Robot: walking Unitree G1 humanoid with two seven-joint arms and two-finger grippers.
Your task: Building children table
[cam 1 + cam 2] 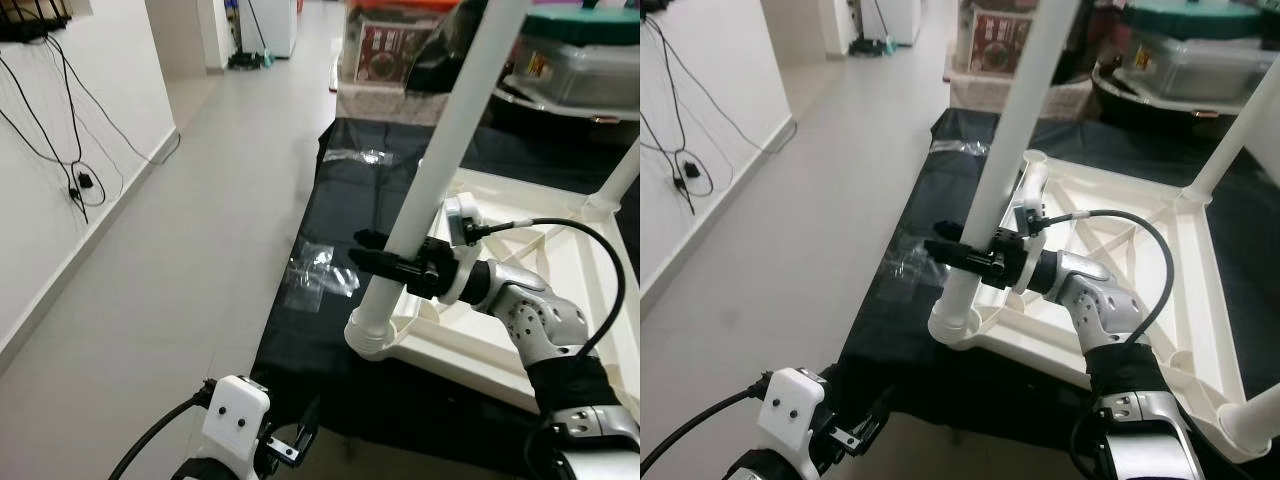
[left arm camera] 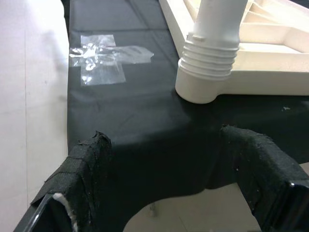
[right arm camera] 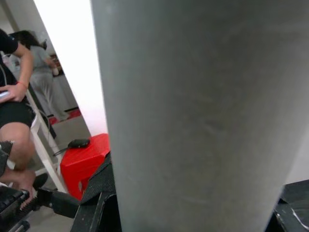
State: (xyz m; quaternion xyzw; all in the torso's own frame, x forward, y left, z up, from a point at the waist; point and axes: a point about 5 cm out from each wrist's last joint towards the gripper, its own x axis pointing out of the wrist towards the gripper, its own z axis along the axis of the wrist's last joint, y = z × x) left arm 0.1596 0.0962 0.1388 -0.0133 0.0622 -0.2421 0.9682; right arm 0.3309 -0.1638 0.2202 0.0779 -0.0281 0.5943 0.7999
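The white table top [image 1: 500, 330] lies upside down on a black cloth [image 1: 340, 200]. A long white leg [image 1: 440, 150] stands tilted in its near-left corner socket [image 1: 372, 335]. My right gripper [image 1: 362, 250] is shut on this leg just above the socket, its black fingers reaching past the leg toward the left. In the right wrist view the leg [image 3: 203, 111] sits close between the fingers. My left gripper [image 1: 295, 440] hangs low in front of the cloth's near edge, open and holding nothing. In its wrist view the ribbed leg base [image 2: 207, 72] lies ahead of its fingertips [image 2: 87, 159].
Another leg [image 1: 1230, 140] stands at the far right corner, and one [image 1: 1250, 420] at the near right. Strips of clear tape [image 1: 320, 270] lie on the cloth. Boxes and a bin [image 1: 580, 60] stand behind. A wall with cables [image 1: 80, 180] runs along the left; a seated person [image 3: 14, 121] is nearby.
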